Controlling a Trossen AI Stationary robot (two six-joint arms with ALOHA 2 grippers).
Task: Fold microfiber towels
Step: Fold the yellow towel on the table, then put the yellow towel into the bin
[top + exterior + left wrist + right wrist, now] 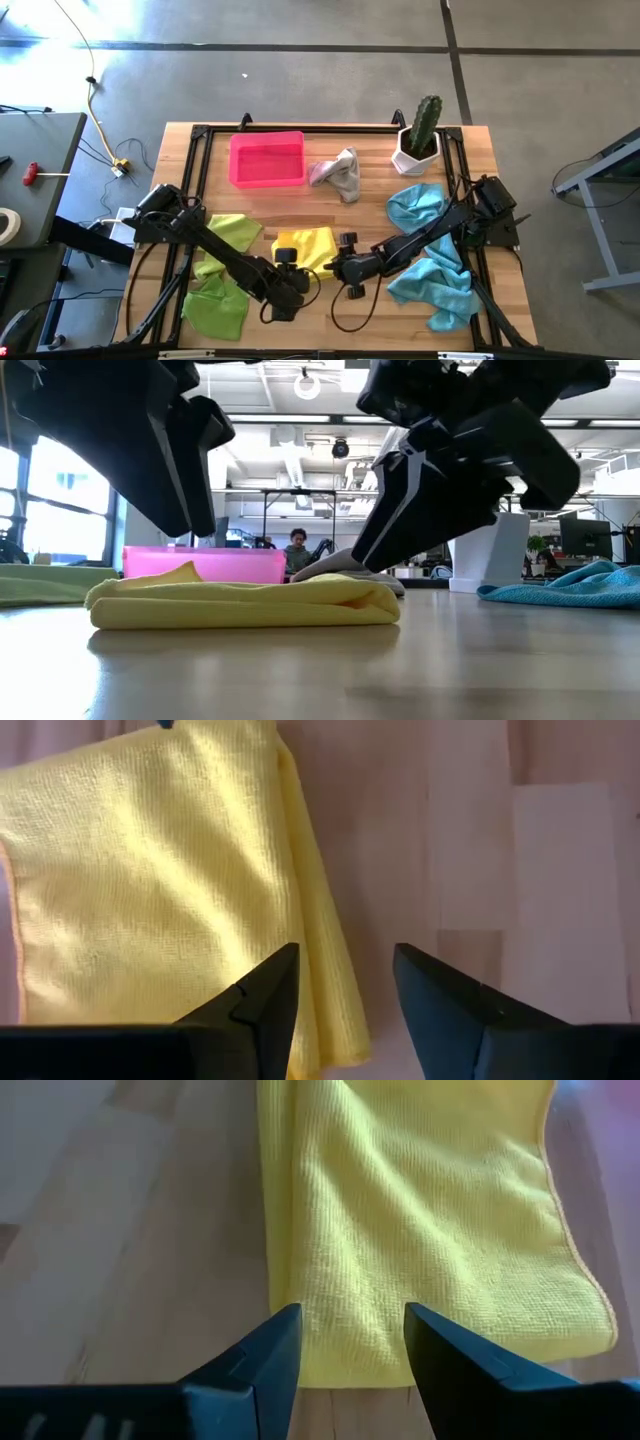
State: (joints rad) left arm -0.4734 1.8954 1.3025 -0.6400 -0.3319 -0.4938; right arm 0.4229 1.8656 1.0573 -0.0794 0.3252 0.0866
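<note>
A yellow towel [308, 247] lies folded in layers at the table's middle, flat on the wood [240, 603]. My left gripper [345, 960] is open above its left near corner, one finger over the cloth and one over bare wood [290, 264]. My right gripper [350, 1315] is open above the towel's right near edge [333, 263]. Neither touches the cloth. A lime towel [232, 235] and a green towel [215, 305] lie at the left. Two light blue towels [418, 205] [436, 285] lie at the right. A grey towel [338, 172] lies crumpled at the back.
A pink tray [266, 158] stands at the far left of the table. A potted cactus in a white pot [418, 140] stands at the far right. A black frame [200, 135] runs round the table's edges. A person sits in the room behind [297, 545].
</note>
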